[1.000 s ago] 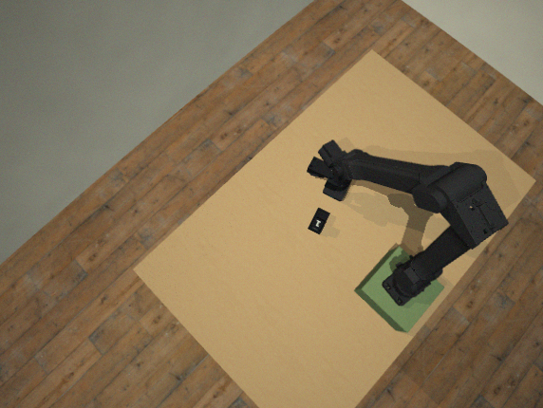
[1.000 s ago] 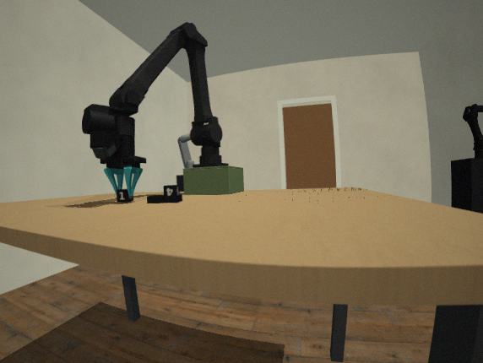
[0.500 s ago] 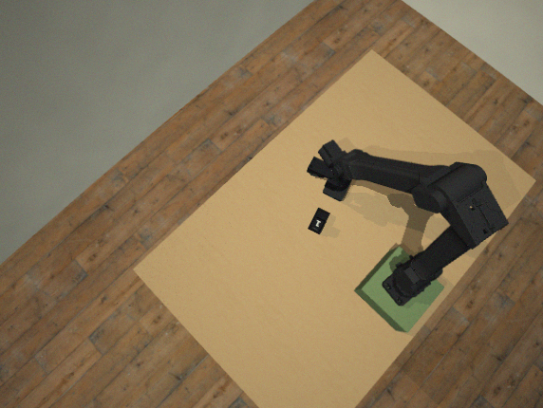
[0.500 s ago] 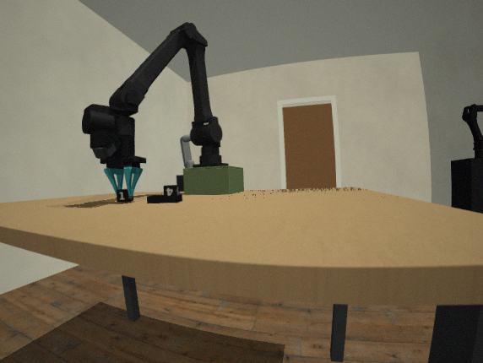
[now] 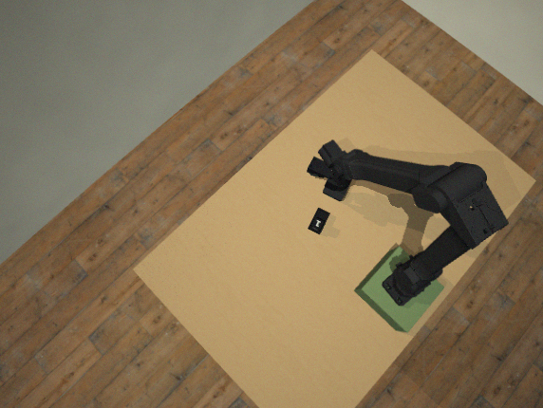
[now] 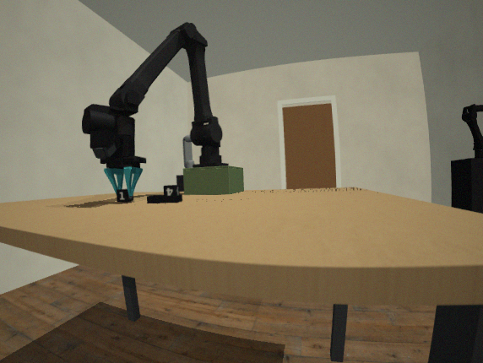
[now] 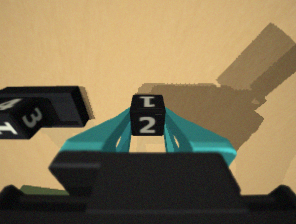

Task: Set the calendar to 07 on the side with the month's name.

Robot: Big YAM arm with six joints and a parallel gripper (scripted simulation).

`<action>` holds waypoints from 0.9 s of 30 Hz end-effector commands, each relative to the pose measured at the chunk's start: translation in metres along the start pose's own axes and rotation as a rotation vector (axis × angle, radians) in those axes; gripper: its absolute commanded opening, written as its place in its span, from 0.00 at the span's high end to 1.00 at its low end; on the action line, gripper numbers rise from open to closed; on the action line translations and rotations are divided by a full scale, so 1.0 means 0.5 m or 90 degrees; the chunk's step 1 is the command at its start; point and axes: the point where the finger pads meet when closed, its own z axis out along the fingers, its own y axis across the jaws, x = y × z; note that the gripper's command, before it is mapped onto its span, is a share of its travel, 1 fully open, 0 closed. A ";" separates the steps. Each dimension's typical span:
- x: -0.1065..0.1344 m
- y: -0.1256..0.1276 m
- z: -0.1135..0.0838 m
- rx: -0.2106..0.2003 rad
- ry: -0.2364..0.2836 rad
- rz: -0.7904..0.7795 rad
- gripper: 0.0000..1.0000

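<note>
From the top view, you see the black arm [image 5: 396,175] [image 6: 198,84] reaching out over the worktop [image 5: 247,285] [image 6: 295,228] [image 7: 115,40] from its green base block [image 5: 380,294] [image 6: 207,181]. The fingers of your end effector [image 5: 335,191] [image 6: 125,193] [image 7: 147,116] are hidden beneath the wrist, so you cannot read their state here. The tray [image 5: 314,230] [image 6: 156,199] [image 7: 75,107] lies near it, apart from the arm, carrying one cube [image 5: 318,221] [image 6: 170,191] [image 7: 19,119] with a white 1 on top.

In the exterior view, your end effector points straight down, its teal fingers closed on the other cube [image 6: 122,195] [image 7: 147,115], low at the worktop. You see an upright 1 on that gripped cube. The tray lies flat just beside it, and the cube on it shows you an upside-down 4.

In the wrist view, you have the gripped cube between the two fingertips, with an upright 2 facing you and an inverted 1 above it. The tray is off to the left of the picture; its cube shows 3, 4 and 1, partly cut off by the edge.
</note>
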 end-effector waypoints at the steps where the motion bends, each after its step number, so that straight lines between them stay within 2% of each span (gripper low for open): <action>1: 0.003 0.000 0.010 -0.003 0.000 -0.002 0.73; 27: -0.002 0.009 0.010 -0.003 0.000 -0.006 0.73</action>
